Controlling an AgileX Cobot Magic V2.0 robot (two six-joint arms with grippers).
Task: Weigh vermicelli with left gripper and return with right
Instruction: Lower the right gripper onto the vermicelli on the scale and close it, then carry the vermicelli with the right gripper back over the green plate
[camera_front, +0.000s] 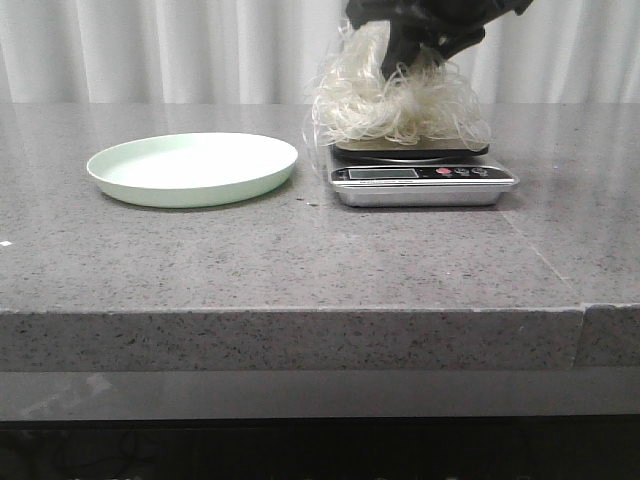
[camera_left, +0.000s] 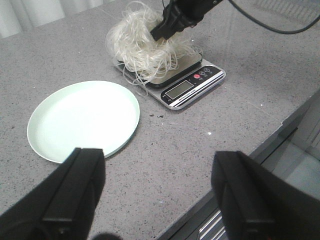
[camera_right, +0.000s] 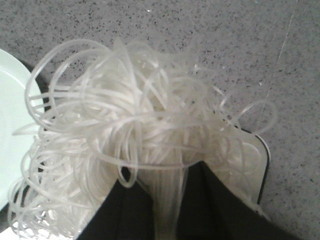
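White vermicelli (camera_front: 395, 105) hides the scale (camera_front: 420, 180) platform and right fingers' (camera_right: 125, 210) tips.

Lab-like test bench, grey stone counter (camera_front: 300, 250), white curtain (camera_front: 150, 50) backdrop

Light is even, soft and fairly bright, from above; the curtain (camera_front: 150, 50) behind is nearly washed out. The plate (camera_front: 193, 168) casts only a thin, faint shadow on the table (camera_front: 300, 250). The front view is slightly soft overall. In the right wrist view the vermicelli (camera_right: 135, 145) is close and blurred. The left fingers (camera_left: 75, 195) are out of focus.
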